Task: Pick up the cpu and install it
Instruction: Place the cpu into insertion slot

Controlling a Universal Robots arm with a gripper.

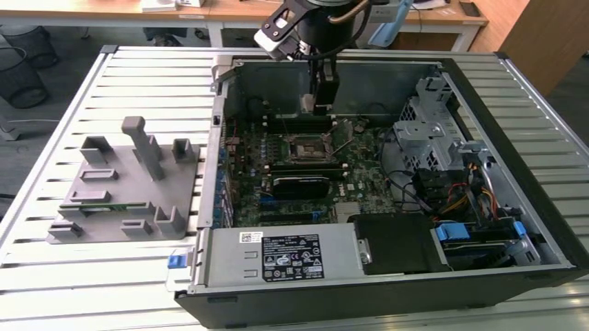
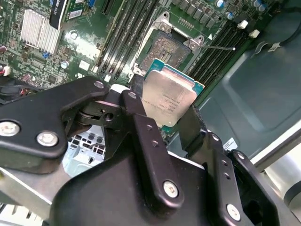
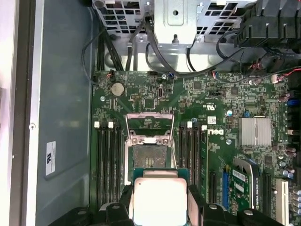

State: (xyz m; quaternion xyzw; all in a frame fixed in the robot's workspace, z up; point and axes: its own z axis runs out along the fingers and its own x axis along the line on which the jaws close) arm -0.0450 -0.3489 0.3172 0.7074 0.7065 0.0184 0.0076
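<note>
Gripper (image 1: pixel 322 103) hangs on the arm inside the open computer case (image 1: pixel 543 227) in the exterior view, low over the far part of the green motherboard (image 1: pixel 363 165) and just behind the black socket (image 1: pixel 308 148). The case lies on a slatted metal table (image 1: pixel 110 276), and a grey fixture block (image 1: pixel 129 186) stands on that table right beside it, toward the exterior view's left. In the second wrist view the gripper (image 2: pixel 165 113) is clamped on the cpu (image 2: pixel 169 96). Its two black fingers (image 2: pixel 141 134) press against opposite edges of the chip. The cpu's silvery top faces the camera, a thin green rim runs round it, and it sits tilted, clear of the board. The socket (image 2: pixel 164 44) lies open just beyond it, metal frame swung back, with memory slots (image 2: pixel 124 37) alongside. In the first wrist view the cpu (image 3: pixel 159 200) sits square between the fingers (image 3: pixel 195 200) of the gripper (image 3: pixel 160 203), and one edge of the cpu overlaps the near edge of the open socket (image 3: pixel 150 157). The raised frame (image 3: pixel 150 125) stands on the socket's far side, memory slots (image 3: pixel 106 160) flank it, and a ribbed heat sink (image 3: pixel 254 132) sits further off on the board.
</note>
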